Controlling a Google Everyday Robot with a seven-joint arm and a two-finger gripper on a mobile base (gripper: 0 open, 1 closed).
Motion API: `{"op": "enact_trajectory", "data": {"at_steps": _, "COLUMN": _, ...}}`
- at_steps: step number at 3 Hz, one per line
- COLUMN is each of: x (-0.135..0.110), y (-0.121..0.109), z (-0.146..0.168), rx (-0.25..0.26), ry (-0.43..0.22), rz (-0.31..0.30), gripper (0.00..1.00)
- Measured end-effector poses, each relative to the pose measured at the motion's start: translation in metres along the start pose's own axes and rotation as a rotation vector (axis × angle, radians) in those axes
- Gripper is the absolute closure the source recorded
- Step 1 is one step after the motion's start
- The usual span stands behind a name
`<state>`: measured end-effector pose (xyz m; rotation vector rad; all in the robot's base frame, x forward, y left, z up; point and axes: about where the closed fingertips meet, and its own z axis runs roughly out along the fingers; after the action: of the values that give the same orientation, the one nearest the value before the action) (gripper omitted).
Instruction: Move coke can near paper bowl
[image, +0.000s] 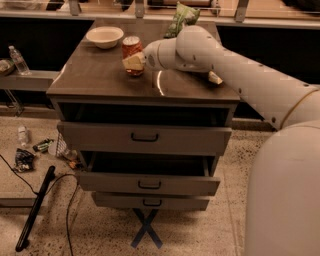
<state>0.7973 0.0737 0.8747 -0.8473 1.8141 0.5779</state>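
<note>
The red coke can (132, 47) stands upright on the dark cabinet top (100, 75), toward the back left. The off-white paper bowl (104, 36) sits just left of and behind the can, a short gap apart. My gripper (134, 61) reaches in from the right and is right at the can's lower front, covering part of it. The white arm (235, 70) stretches across the right half of the top.
A green chip bag (182, 16) leans at the back of the top. A small pale item (215, 78) lies under the arm at the right. Two drawers (147, 175) hang open below. Bottles and cables lie on the floor at the left.
</note>
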Motion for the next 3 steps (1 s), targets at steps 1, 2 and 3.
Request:
{"op": "enact_trajectory", "data": {"at_steps": 1, "x": -0.018, "y": -0.019, "z": 0.000, "rx": 0.029, "ry": -0.020, "rz": -0.029, "gripper": 0.96}}
{"op": "enact_trajectory", "data": {"at_steps": 2, "x": -0.042, "y": -0.049, "z": 0.003, "rx": 0.077, "ry": -0.051, "rz": -0.057, "gripper": 1.00}}
{"op": "enact_trajectory", "data": {"at_steps": 3, "x": -0.054, "y": -0.076, "z": 0.029, "rx": 0.091, "ry": -0.070, "rz": -0.023, "gripper": 1.00}}
